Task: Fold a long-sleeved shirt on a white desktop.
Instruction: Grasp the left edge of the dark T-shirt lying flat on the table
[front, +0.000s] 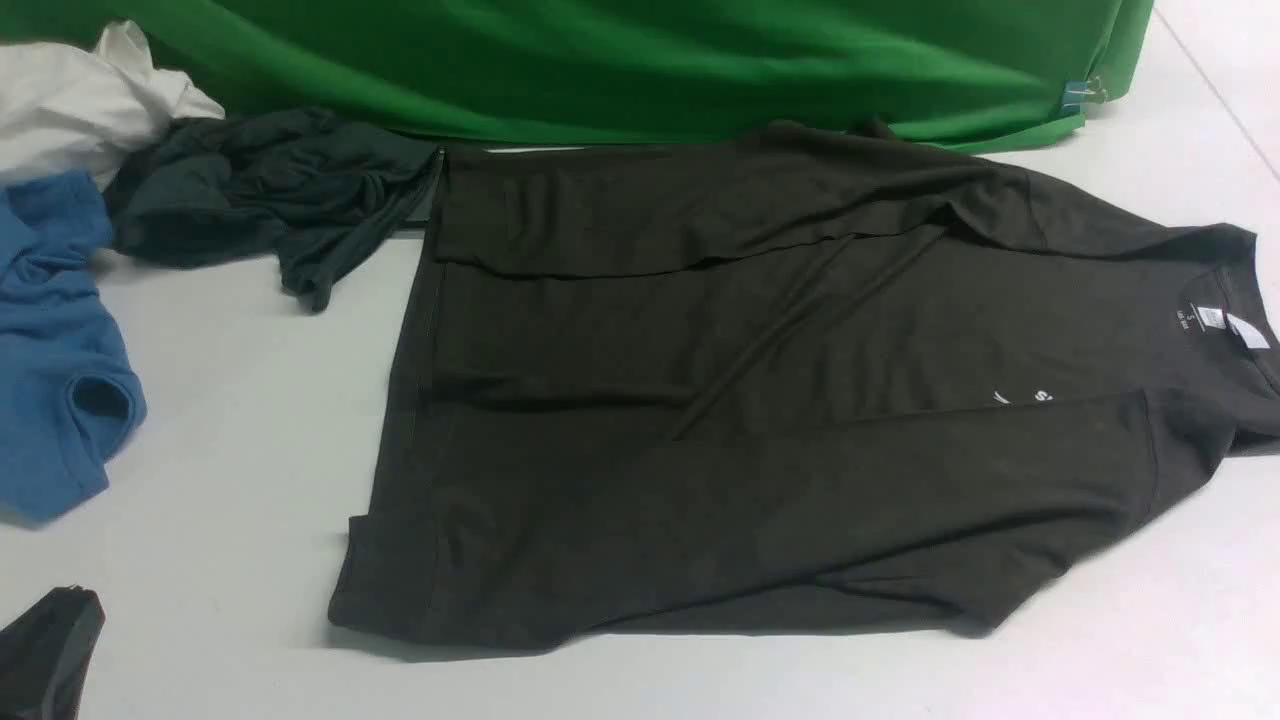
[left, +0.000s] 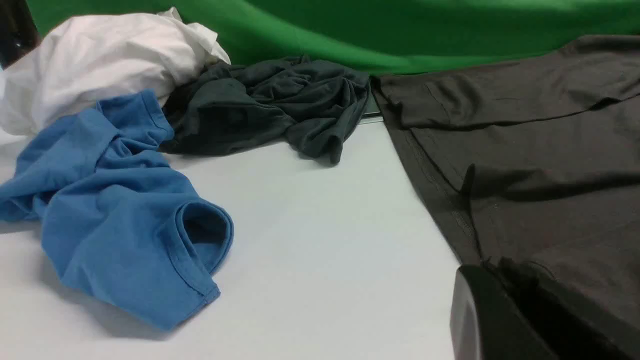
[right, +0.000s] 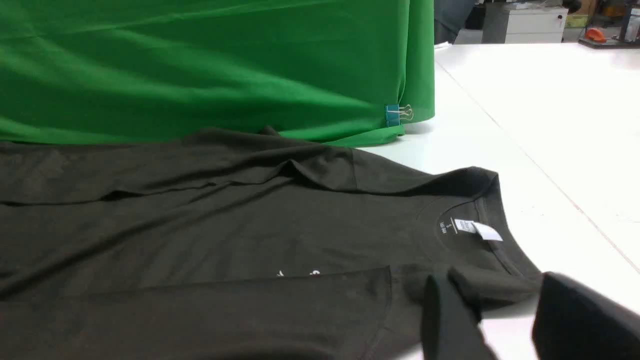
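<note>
**Shirt flat, grippers low at either end**

Front: long-sleeved shirt (front: 760, 400) spread mid white desktop (front: 230, 400), sleeves laid inward, collar to the right.
Left wrist: left gripper (left: 505, 300) fingers pressed together, near the hem.
Right wrist: right gripper (right: 492, 305) fingers moderately apart, by the shoulder.

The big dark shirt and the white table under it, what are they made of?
The long-sleeved shirt looks like soft knit fabric, probably cotton or a blend: it is matte, drapes in folds and has a stitched hem. The white desktop looks like a hard, smooth board with a matte coating, maybe laminate: it lies flat and shows only soft shadows.
</note>
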